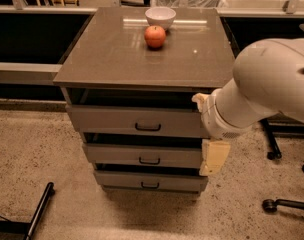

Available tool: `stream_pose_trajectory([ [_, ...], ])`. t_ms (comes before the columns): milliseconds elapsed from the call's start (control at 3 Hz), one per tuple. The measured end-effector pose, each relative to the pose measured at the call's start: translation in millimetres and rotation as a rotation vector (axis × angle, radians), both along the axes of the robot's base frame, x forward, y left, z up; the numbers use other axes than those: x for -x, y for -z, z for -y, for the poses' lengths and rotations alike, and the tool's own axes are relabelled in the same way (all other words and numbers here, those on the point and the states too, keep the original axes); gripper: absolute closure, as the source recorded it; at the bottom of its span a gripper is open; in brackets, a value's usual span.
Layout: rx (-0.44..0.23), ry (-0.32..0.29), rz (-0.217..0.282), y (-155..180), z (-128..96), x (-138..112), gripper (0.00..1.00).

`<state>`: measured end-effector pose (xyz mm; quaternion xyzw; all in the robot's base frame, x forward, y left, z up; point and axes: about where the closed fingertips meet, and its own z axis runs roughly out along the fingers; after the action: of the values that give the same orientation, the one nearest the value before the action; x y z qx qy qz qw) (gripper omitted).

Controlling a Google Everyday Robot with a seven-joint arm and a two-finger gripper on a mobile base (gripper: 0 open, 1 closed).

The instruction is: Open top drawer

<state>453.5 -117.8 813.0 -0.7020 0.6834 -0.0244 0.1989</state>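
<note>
The top drawer [117, 120] sits directly under the table's [107, 54] front edge and spans nearly its full width. Its dark pull handle [148, 127] is at the centre of the grey front. A dark band separates the front from the table's underside, but none of the drawer's interior shows, so it looks shut or at most barely out. By that reading, the opening itself is not yet done.

The gripper [213, 156] hangs just below the table's front-right corner, in front of the drawer's right end and well to the right of the handle. Nothing shows it gripping the pull, and it is released. What is left, as I judge it, is reaching the handle, taking hold and pulling outward.

Below are two narrower drawers [117, 154]. An apple [155, 36] and a white bowl [160, 17] rest near the middle of the table's back edge.
</note>
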Motion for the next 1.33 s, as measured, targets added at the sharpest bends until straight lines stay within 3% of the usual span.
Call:
stream_pose_trajectory([
  [333,0.002,-0.001,-0.003,0,0,1,0.0],
  [667,0.02,-0.015,0.051,17,4,-11,0.0],
  [1000,0.028,-0.049,0.116,53,19,-40,0.0],
  [1333,0.033,-0.07,0.132,86,31,-68,0.0],
])
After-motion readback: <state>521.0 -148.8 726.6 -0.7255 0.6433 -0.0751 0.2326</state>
